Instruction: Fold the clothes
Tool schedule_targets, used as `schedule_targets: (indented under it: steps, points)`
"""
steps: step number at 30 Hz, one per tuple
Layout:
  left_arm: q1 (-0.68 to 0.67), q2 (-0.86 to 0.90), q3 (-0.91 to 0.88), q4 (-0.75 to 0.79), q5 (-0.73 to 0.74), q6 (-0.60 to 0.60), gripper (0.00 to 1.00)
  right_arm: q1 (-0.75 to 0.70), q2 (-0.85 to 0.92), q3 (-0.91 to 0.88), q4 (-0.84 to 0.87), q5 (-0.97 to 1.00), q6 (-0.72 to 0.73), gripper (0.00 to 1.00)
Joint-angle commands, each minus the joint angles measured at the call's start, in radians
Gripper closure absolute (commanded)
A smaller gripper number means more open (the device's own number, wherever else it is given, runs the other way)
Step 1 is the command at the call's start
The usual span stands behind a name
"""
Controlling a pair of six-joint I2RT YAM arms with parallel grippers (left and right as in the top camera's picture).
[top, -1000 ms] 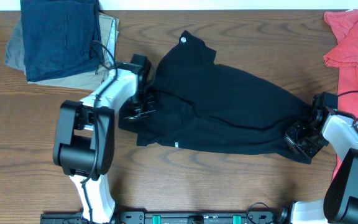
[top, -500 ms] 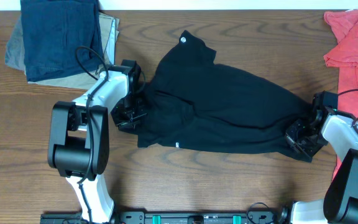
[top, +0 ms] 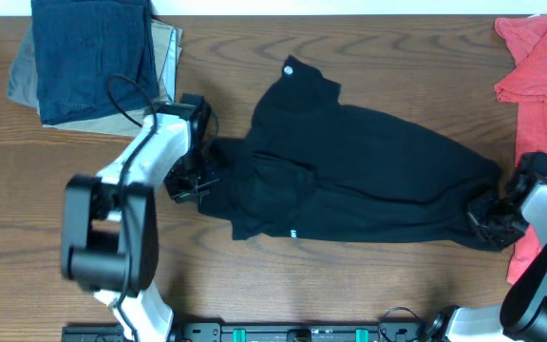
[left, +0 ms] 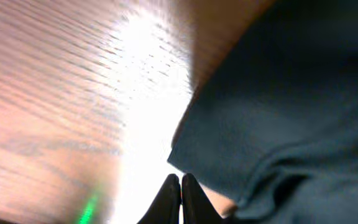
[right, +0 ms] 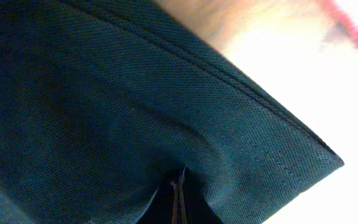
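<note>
- The black shirt lies spread lengthwise across the middle of the wooden surface. It's a bit rumpled on its left side, with a small white logo at the end of the far sleeve and another at the near edge.
- The left fingers are pressed fully together, tips right at the shirt's left edge. Honestly can't tell from the wrist view whether any cloth is actually caught between them.
- The right fingers are clamped on the shirt's right end. The fabric bunches into the pinch, with a stitched hem corner poking out just past it.
- A folded navy garment sits on a khaki one at the far left corner, well apart from the shirt.
- A coral-red T-shirt lies along the right edge, near the right arm.
</note>
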Motion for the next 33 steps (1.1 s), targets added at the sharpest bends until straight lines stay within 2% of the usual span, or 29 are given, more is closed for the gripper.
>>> schedule_targets:
  steps: [1, 4, 12, 19, 33]
  points:
    - [-0.008, -0.097, 0.001, 0.018, -0.016, 0.002, 0.94, -0.017, 0.022, 0.016, 0.001, 0.026, -0.044, 0.99]
    - [-0.029, -0.134, 0.001, 0.124, 0.026, 0.095, 0.94, -0.002, 0.022, 0.027, 0.001, 0.000, -0.050, 0.99]
    - [-0.084, -0.043, 0.000, 0.267, 0.181, 0.185, 0.94, 0.029, 0.022, 0.029, -0.003, -0.014, -0.050, 0.99]
    - [-0.135, 0.058, 0.000, 0.332, 0.183, 0.216, 0.94, 0.041, 0.022, 0.029, -0.011, -0.014, -0.053, 0.99]
    - [-0.127, 0.172, 0.000, 0.397, 0.174, 0.201, 0.94, 0.045, 0.022, 0.029, -0.019, -0.018, -0.053, 0.99]
